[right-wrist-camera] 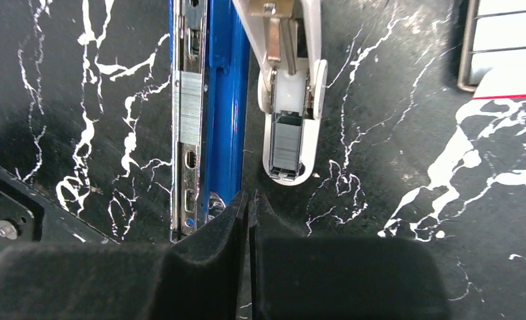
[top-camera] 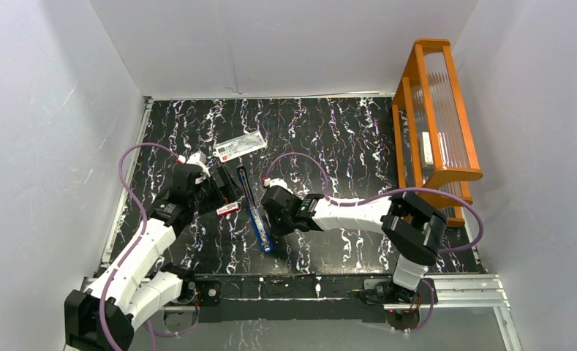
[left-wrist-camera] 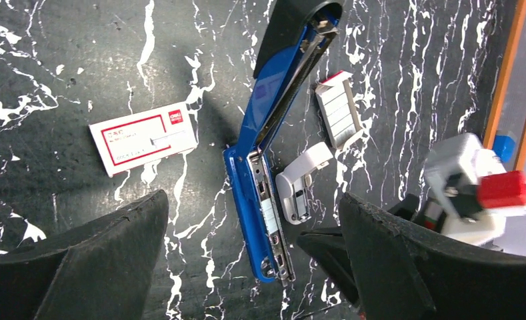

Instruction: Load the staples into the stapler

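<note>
The blue stapler [top-camera: 256, 216] stands open, its top arm raised, on the dark marbled table. Its black-capped top arm is at one end and its silver rail [right-wrist-camera: 190, 167] at the other. A short silvery strip of staples [right-wrist-camera: 190, 107] sits in that rail, also seen from the left wrist as the strip of staples [left-wrist-camera: 269, 217]. My left gripper [left-wrist-camera: 253, 200] hangs open to the left of the stapler, both fingers on the same side. My right gripper [right-wrist-camera: 249, 197] is shut on nothing, its tips beside the blue base's end. The red-and-white sleeve [left-wrist-camera: 143, 143] and the white tray [left-wrist-camera: 340, 117] lie on opposite sides of the stapler.
A white plastic piece [right-wrist-camera: 290, 133] with a dark insert lies beside the stapler. A flat clear packet [top-camera: 240, 146] lies farther back. An orange rack [top-camera: 435, 117] stands along the right edge, and white walls enclose the table.
</note>
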`<state>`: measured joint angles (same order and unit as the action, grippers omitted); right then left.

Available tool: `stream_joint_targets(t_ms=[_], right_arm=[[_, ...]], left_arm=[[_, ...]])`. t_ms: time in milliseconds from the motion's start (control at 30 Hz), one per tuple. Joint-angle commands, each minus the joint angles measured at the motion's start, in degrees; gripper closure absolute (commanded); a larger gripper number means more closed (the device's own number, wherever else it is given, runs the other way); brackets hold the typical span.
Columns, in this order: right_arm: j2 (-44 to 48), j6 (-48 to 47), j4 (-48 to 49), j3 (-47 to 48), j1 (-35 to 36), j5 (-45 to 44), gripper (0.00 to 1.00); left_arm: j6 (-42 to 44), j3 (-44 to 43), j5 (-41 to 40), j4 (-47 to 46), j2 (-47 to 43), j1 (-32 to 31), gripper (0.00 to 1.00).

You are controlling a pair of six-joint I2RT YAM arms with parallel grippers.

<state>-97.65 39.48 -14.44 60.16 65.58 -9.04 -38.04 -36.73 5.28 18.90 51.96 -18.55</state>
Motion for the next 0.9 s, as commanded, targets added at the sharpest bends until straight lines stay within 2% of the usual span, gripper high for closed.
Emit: stream_joint_targets(t_ms=[0, 333, 533, 700, 867], right_arm=[[-2.36, 0.32, 1.01, 2.86, 0.66, 0.27, 0.87], [-6.52, 0.62, 1.00, 4.13, 1.30, -1.60, 0.87], [-5.74, 4.30, -1.96, 3.65, 1.26, -7.39, 0.87], [-4.77, 5.60, -3.13, 1.90, -0.32, -7.37, 0.86], [-4.52, 6.07, -3.56, 1.28, -0.95, -7.22, 0.85]], left_arm=[[1.80, -2.58, 3.71, -2.14, 0.41, -0.10, 0.03], [2.94, -1.25, 8.84, -5.73, 0.29, -0.09, 0.03], [2.99, -2.42, 10.52, -5.45, 1.99, -0.16, 0.05], [5.42, -3.31, 24.69, -9.26, 5.07, -0.32, 0.09], [5.56, -3.49, 26.93, -9.07, 7.76, -1.74, 0.11]])
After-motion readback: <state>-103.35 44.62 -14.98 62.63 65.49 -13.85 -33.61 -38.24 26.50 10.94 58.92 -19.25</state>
